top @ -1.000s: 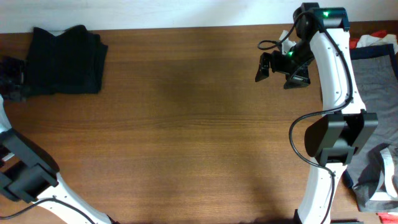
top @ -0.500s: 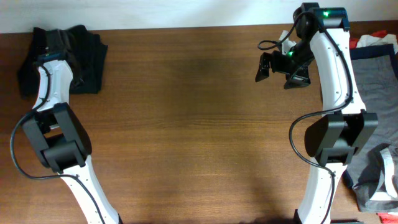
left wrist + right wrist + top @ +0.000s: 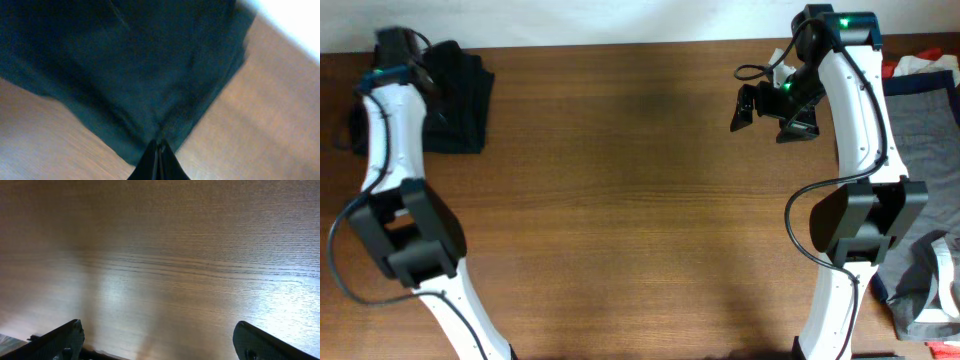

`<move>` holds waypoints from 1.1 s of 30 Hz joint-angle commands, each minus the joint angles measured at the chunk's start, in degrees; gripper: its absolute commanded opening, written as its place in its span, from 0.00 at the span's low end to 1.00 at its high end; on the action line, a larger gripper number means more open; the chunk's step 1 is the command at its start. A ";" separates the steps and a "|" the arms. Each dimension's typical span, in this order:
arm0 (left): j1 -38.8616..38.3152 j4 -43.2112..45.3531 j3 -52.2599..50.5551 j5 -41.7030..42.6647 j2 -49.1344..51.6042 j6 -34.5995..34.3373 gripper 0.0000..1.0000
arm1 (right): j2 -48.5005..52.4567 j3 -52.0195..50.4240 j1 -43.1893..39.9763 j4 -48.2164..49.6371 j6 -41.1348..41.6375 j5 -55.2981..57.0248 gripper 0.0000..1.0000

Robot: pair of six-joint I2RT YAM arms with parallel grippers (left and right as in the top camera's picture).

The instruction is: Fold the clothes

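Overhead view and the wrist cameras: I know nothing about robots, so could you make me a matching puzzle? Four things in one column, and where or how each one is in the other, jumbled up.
Things:
1. black garment
2. grey garment
3. left gripper
4. right gripper

Place or state:
a. open, above bare table
b. far left corner of the table
c. right edge of the table
d. fingers shut together

Pairs: 1-b, 2-c, 3-d, 4-a
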 commanded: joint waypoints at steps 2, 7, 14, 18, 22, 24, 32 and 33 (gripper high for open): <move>6.19 2.80 2.34 -13.00 -2.43 0.92 0.02 | -0.70 0.96 -0.37 -0.28 -0.42 -1.11 0.99; 11.91 7.15 2.34 -7.19 8.83 6.95 0.06 | -0.70 0.96 -0.37 -0.28 -0.44 -1.11 0.99; 15.17 -1.42 2.93 -7.54 13.00 10.60 0.06 | -0.70 0.96 -0.37 -0.31 -0.44 -1.09 0.99; 13.94 -6.54 11.98 -9.29 7.67 8.81 0.00 | -0.72 0.96 -0.37 -0.31 -0.42 -1.14 0.99; 11.78 3.13 18.14 -3.72 4.87 8.87 0.00 | -0.72 0.96 0.74 -0.31 1.09 -1.11 0.99; 11.80 8.04 17.05 -3.74 8.17 8.87 0.00 | -0.72 0.96 2.21 -0.28 1.07 -1.07 0.99; 12.15 3.48 17.09 -6.12 23.74 9.99 0.03 | -0.72 0.96 3.61 -0.31 1.05 0.26 0.99; 12.15 2.80 17.38 -6.58 23.65 11.52 0.10 | -0.72 0.96 3.61 -0.31 1.07 1.31 0.98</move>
